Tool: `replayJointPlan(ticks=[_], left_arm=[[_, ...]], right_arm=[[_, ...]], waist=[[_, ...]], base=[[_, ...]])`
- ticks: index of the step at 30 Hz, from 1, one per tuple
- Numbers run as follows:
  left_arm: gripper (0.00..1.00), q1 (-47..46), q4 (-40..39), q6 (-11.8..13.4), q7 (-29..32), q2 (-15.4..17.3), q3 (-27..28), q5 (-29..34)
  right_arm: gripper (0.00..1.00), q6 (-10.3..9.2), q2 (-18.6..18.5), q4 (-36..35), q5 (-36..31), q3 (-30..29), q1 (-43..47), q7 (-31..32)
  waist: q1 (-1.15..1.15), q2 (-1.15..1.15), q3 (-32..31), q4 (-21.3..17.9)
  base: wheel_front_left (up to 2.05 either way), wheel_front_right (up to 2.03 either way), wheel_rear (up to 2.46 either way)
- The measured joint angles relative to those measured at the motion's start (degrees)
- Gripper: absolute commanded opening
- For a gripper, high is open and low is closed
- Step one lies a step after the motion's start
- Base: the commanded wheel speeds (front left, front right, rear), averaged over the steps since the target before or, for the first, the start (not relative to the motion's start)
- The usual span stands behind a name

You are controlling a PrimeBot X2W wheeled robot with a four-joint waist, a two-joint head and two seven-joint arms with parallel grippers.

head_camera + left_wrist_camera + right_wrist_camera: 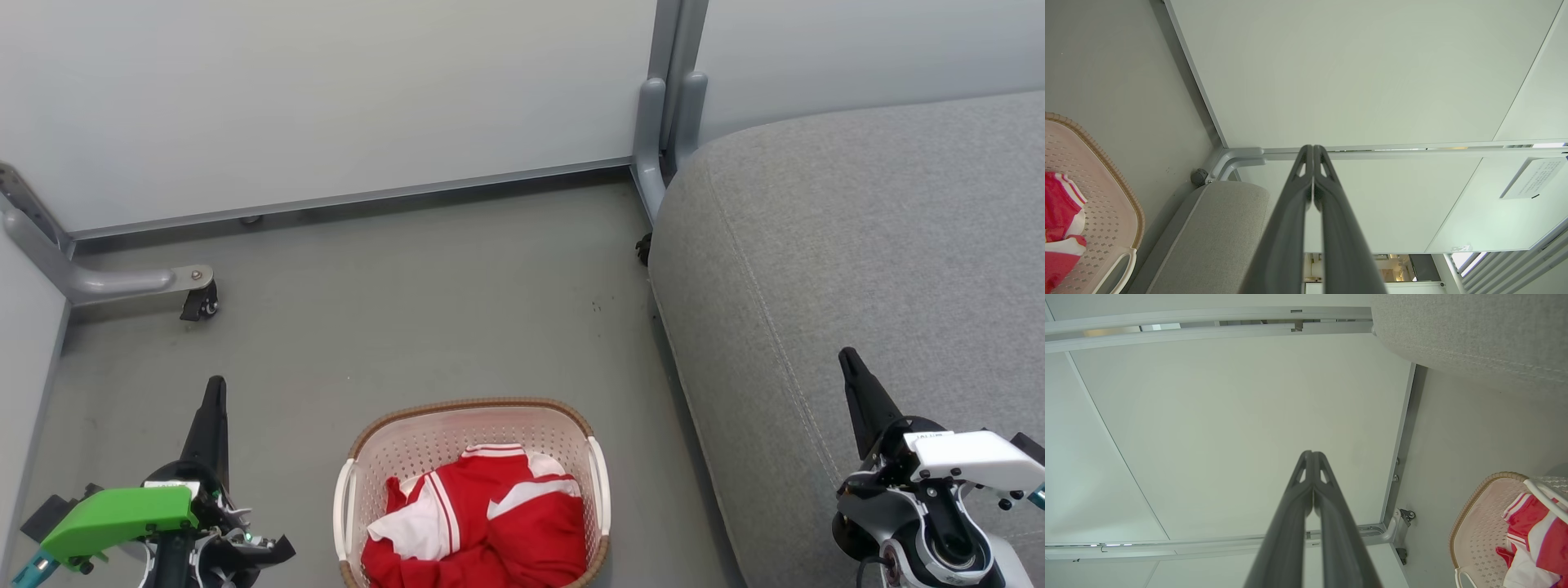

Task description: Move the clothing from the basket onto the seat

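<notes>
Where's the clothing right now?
Head view, bottom centre: the clothing lies in the basket on the floor, left of the seat.

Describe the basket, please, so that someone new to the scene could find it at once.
Start at the big grey sofa seat on the right. On the grey floor to its left stands a cream perforated laundry basket with a brown woven-look rim. It alone holds a red-and-white garment.

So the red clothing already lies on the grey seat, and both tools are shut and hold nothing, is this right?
Not fully. The clothing lies in the basket, not on the seat; the head view shows it. The rest is right: the left tool and right tool are shut and hold nothing.
</notes>
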Motion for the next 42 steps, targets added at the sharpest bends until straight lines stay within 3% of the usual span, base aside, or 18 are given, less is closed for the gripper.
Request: replayJointPlan(ticks=[6,7,15,20,31,42], left_arm=[[0.0,0.1,0.3,0.0,0.0,0.0,0.0,0.0],[1.0,0.3,0.6,0.0,0.0,-0.1,0.0,0.0],[1.0,2.1,2.5,0.1,-1.2,-0.5,-1.4,0.7],[1.0,2.1,1.9,0.1,-2.6,-0.5,-1.8,4.4],[1.0,2.2,0.3,0.2,-5.5,-0.5,-2.8,16.7],[1.0,2.4,-4.4,2.7,-8.0,-0.5,-5.0,29.3]], right_arm=[[0.0,0.0,0.1,0.3,0.0,0.0,0.1,0.0],[1.0,-0.01,0.1,0.5,0.0,0.0,0.3,0.0],[1.0,-0.03,0.6,2.5,-0.7,1.1,2.5,-1.1],[1.0,-0.03,0.6,2.6,-4.4,1.6,2.5,-2.6],[1.0,-0.03,0.6,0.6,-20.4,2.6,2.6,-5.4],[1.0,-0.02,0.5,-2.8,-33.7,3.9,3.5,-7.9]], waist=[[0.0,0.0,0.0,0.0],[0.0,0.0,0.0,0.0],[0.0,0.0,0.1,0.0],[0.0,0.0,0.2,-0.1],[0.0,0.0,0.7,-0.1],[0.0,0.0,1.3,0.0]], base=[[0.0,0.0,0.0],[0.0,0.0,0.0],[0.0,0.0,0.0],[0.0,0.0,0.0],[0.0,0.0,0.0],[0.0,0.0,0.0]])
